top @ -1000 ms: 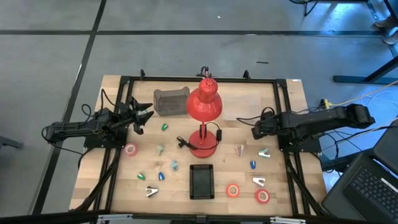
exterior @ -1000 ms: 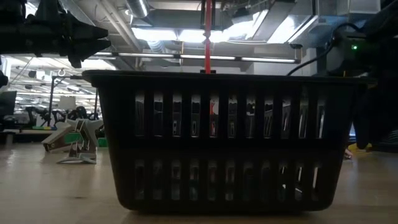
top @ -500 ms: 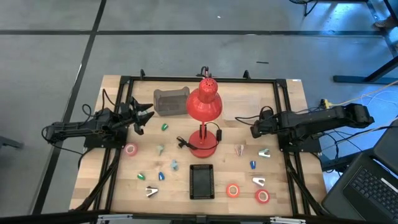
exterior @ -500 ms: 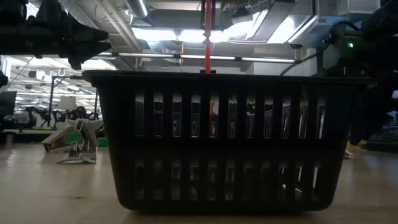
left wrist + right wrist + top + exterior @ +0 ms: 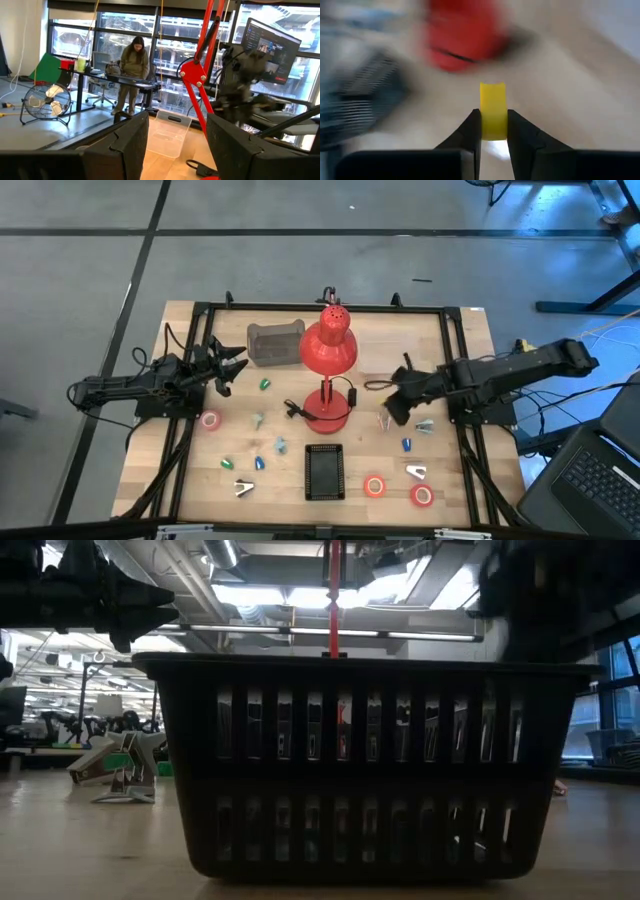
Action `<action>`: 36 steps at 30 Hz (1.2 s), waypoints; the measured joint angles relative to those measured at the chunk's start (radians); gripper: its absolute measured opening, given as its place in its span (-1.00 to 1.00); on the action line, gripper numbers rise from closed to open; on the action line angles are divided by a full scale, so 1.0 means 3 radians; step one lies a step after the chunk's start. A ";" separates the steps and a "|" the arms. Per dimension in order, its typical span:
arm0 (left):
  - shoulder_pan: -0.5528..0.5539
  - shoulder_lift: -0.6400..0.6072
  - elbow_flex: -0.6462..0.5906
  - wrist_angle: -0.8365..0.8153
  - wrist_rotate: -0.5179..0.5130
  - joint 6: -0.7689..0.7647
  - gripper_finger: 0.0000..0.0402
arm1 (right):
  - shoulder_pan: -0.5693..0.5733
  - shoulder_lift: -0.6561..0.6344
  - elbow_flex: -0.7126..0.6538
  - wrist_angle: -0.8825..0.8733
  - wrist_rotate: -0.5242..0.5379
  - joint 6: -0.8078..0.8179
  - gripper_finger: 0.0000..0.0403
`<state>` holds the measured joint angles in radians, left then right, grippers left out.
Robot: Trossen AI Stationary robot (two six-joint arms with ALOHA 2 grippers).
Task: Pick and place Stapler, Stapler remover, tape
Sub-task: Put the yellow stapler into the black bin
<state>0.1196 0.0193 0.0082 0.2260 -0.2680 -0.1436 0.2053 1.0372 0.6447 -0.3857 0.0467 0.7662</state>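
My right gripper [image 5: 392, 408] hangs above the table to the right of the red lamp [image 5: 328, 350], shut on a small yellow object [image 5: 493, 107]; what the object is I cannot tell. My left gripper [image 5: 232, 365] waits open at the table's left, holding nothing. Tape rolls lie flat on the wood: a pink one [image 5: 210, 420], an orange one [image 5: 374, 486] and a red one [image 5: 421, 496]. Silver stapler removers [image 5: 424, 426] [image 5: 416, 472] [image 5: 243, 488] and small blue and green pieces [image 5: 258, 462] [image 5: 407, 444] lie scattered. A black basket [image 5: 324, 471] stands at the near middle. My right gripper pinches the yellow object by its two flat sides [image 5: 493, 131] between its two fingers [image 5: 470, 131]. The object's notched end [image 5: 493, 90] sticks out past the fingertips. It is lifted clear of the table, and the fingers slant down.
A grey basket [image 5: 275, 343] and a clear tray [image 5: 390, 350] sit at the far side beside the lamp, whose cable [image 5: 295, 410] runs from its base. The black basket [image 5: 360, 760] fills the low view. A person stands in the room beyond.
My right gripper has swung from beside the clear tray toward the table's left and near edges, closer to the lamp's base, and has tipped and rolled. In the low view its arm has risen to the picture's top. My left arm has kept still.
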 joint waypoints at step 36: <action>0.0000 0.0017 0.0000 -0.0129 -0.0246 -0.0312 -0.06 | 0.0469 0.2695 0.1727 0.0822 -0.0806 -0.1812 -0.69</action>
<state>0.1196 0.0242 0.0083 0.1874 -0.3417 -0.2373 0.3461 1.8457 1.1629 -0.1391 -0.1951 0.2225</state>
